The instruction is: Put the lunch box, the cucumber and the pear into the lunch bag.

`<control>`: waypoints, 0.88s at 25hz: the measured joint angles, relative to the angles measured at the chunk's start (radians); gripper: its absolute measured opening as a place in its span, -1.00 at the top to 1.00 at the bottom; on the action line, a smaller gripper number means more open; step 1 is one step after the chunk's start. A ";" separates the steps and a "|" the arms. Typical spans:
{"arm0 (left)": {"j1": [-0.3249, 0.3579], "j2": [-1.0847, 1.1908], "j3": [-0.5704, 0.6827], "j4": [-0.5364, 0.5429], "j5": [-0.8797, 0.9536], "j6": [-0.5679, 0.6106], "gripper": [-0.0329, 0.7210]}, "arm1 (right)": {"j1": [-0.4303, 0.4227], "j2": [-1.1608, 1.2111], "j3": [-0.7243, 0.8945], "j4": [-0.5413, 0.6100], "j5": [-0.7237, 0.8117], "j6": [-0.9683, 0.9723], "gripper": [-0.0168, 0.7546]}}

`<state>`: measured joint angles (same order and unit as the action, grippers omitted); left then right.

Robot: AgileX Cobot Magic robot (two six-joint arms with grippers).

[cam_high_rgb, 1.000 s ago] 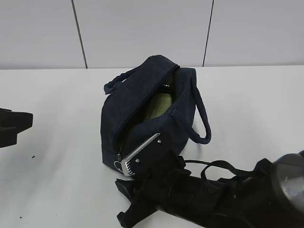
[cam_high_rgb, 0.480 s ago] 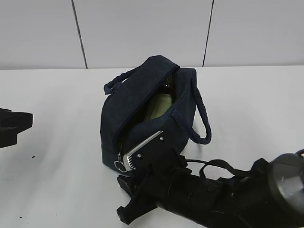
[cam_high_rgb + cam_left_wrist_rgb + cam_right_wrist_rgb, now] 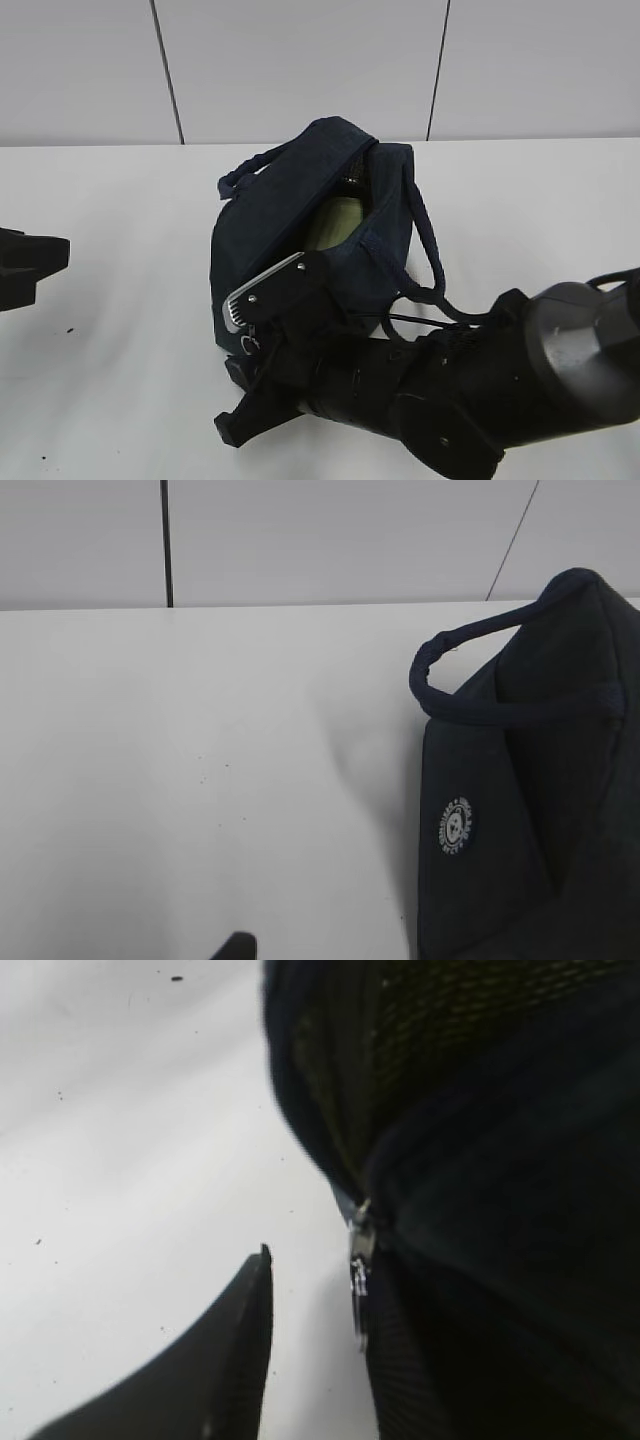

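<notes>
Right wrist view: zipper pull point(image 3: 358, 1265) at 3 o'clock of one visible finger point(image 3: 215, 1360); right gripper's point(image 3: 243, 325) opening cannot be told, nothing visibly held. Pull may be missed, lunch bag point(image 3: 300, 230) not dragged.

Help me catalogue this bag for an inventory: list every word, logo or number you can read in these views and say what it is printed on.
Round white badge on the side of the lunch bag: it has a ring of lettering around a small figure, but the text is too small and blurred to read.
No other words, numbers or signs can be read in the exterior view, the left wrist view or the right wrist view.
</notes>
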<state>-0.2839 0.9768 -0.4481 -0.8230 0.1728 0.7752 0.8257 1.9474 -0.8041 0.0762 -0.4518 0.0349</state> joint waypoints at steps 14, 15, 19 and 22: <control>0.000 0.000 0.000 0.000 0.000 0.000 0.09 | 0.000 0.000 -0.008 0.015 0.056 0.002 0.43; 0.000 0.000 0.000 0.000 0.000 0.000 0.09 | 0.000 0.000 -0.008 0.015 0.054 0.006 0.43; 0.000 0.000 0.000 0.000 0.000 0.000 0.09 | 0.000 0.000 -0.015 0.015 0.054 0.022 0.43; 0.000 0.000 0.000 0.000 0.000 0.000 0.09 | 0.000 0.000 -0.038 0.015 0.070 0.024 0.43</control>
<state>-0.2839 0.9768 -0.4481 -0.8230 0.1728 0.7752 0.8257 1.9474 -0.8423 0.0908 -0.3821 0.0593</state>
